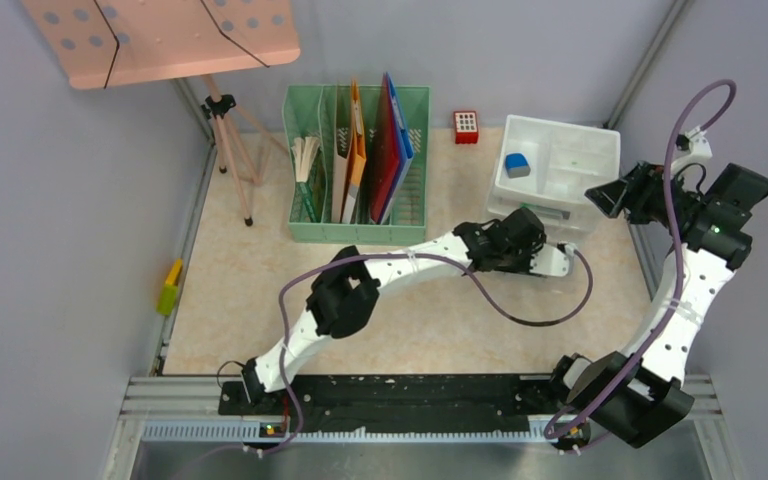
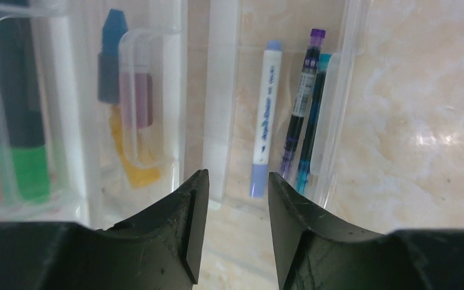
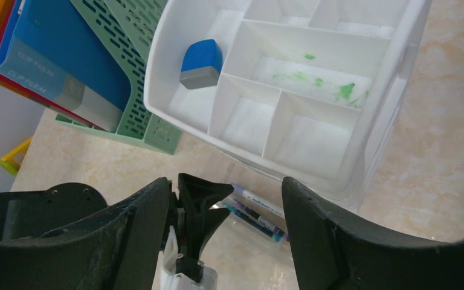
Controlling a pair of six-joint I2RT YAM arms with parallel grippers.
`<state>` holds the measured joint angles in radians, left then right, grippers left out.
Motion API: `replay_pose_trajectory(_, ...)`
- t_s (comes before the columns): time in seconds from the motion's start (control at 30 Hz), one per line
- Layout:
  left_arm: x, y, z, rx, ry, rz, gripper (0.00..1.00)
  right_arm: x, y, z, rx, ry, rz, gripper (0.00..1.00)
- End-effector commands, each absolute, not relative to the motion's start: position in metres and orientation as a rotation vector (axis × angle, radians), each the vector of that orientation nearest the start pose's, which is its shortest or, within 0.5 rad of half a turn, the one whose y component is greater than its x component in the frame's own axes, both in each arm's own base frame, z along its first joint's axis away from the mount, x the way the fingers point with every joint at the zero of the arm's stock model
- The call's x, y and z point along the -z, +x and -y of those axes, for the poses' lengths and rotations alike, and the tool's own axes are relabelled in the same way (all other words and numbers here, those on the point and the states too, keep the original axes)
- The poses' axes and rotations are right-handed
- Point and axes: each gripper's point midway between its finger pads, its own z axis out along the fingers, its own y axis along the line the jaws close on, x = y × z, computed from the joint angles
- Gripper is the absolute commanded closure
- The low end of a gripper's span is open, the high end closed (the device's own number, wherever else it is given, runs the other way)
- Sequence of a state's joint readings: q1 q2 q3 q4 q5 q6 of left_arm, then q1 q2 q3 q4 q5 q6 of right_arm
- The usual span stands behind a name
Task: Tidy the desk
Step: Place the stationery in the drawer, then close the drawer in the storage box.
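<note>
The desk (image 1: pixel 260 300) is the beige marble top. A white compartment organizer (image 1: pixel 560 165) stands at the back right, with a blue-and-grey eraser (image 1: pixel 517 165) in it, which also shows in the right wrist view (image 3: pixel 200 63). A clear drawer (image 2: pixel 338 121) sticks out of its base, holding a white-lilac pen (image 2: pixel 264 115), a purple pen (image 2: pixel 302 103) and a teal pen (image 2: pixel 313 121). My left gripper (image 2: pixel 238 181) is open and empty, at the left end of this drawer (image 1: pixel 565 262). My right gripper (image 3: pixel 226 184) is open and empty, hovering above the organizer's right front (image 1: pixel 605 197).
A green file holder (image 1: pixel 357 165) with folders stands at the back middle. A small red block (image 1: pixel 466 126) sits just left of the organizer. A pink music stand (image 1: pixel 160 40) stands back left. A yellow-green item (image 1: pixel 170 287) lies at the left edge. Markers (image 2: pixel 21 139) fill the neighbouring clear compartments.
</note>
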<state>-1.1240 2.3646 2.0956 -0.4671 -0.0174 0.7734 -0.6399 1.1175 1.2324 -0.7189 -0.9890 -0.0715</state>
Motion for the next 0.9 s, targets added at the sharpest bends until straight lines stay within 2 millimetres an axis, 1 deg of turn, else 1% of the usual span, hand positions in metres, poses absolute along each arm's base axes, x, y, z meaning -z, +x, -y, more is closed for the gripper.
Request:
replay_pose_trajectory(0.0, -0.212, 0.291, 0.529, 0.216, 1.669, -1.349, 0.52, -0.334, 0.284, 0.034, -0.522, -0.086, -1.893, 0.31)
replay_pose_trajectory(0.1, -0.233, 0.284, 0.506, 0.219, 1.613, -1.396, 0.48, -0.333, 0.276, 0.03, -0.514, -0.139, -1.915, 0.31)
replay_pose_trajectory(0.17, -0.239, 0.281, 0.489, 0.207, 1.577, -1.442, 0.43, -0.33, 0.27, 0.027, -0.497, -0.184, -1.935, 0.3)
replay_pose_trajectory(0.33, -0.252, 0.273, 0.448, 0.23, 1.503, -1.557, 0.38, -0.322, 0.254, 0.021, -0.466, -0.318, -1.977, 0.28)
replay_pose_trajectory(0.4, -0.254, 0.272, 0.43, 0.241, 1.474, -1.599, 0.31, -0.315, 0.247, 0.017, -0.453, -0.403, -1.982, 0.28)
replay_pose_trajectory(0.47, -0.256, 0.272, 0.412, 0.242, 1.443, -1.63, 0.24, -0.303, 0.24, 0.015, -0.44, -0.47, -1.998, 0.27)
replay_pose_trajectory(0.5, -0.258, 0.273, 0.403, 0.242, 1.423, -1.644, 0.2, -0.291, 0.236, 0.014, -0.44, -0.493, -2.014, 0.27)
replay_pose_trajectory(0.53, -0.258, 0.273, 0.393, 0.238, 1.405, -1.661, 0.19, -0.286, 0.234, 0.014, -0.423, -0.528, -2.013, 0.27)
replay_pose_trajectory(0.67, -0.257, 0.281, 0.357, 0.246, 1.315, -1.734, 0.14, -0.245, 0.221, 0.009, -0.444, -0.609, -2.052, 0.26)
replay_pose_trajectory(0.73, -0.252, 0.283, 0.341, 0.247, 1.288, -1.764, 0.12, -0.226, 0.212, 0.001, -0.469, -0.686, -2.054, 0.26)
replay_pose_trajectory(0.8, -0.255, 0.284, 0.328, 0.253, 1.259, -1.767, 0.11, -0.21, 0.202, -0.01, -0.498, -0.771, -2.049, 0.27)
replay_pose_trajectory(0.87, -0.252, 0.284, 0.318, 0.257, 1.245, -1.774, 0.11, -0.194, 0.194, -0.019, -0.511, -0.853, -2.055, 0.27)
